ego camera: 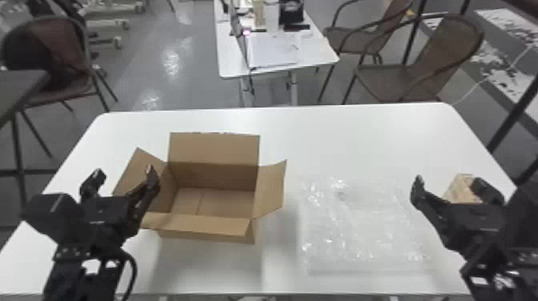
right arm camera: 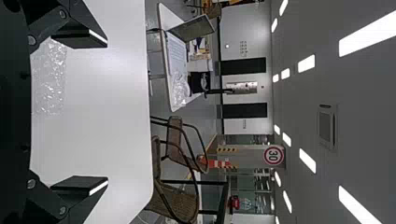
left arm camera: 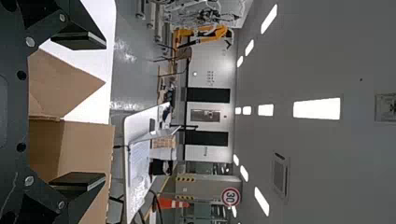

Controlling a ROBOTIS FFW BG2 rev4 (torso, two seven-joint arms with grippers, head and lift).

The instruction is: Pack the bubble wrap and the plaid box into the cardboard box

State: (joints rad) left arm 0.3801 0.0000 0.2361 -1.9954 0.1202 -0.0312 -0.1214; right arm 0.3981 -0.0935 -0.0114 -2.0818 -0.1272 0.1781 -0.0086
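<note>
Left hand [ego camera: 124,172] and right hand [ego camera: 449,182] gape open; from the worktop's [ego camera: 360,132] middle, cardboard box [ego camera: 216,176] nine o'clock, bubble wrap [ego camera: 356,224] four, plaid box [ego camera: 459,189] three.

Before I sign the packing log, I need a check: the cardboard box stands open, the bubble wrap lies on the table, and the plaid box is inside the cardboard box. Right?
Not quite: the head view shows the plaid box outside the cardboard box, past the right gripper. The cardboard box does stand open, and the bubble wrap lies on the table.
</note>
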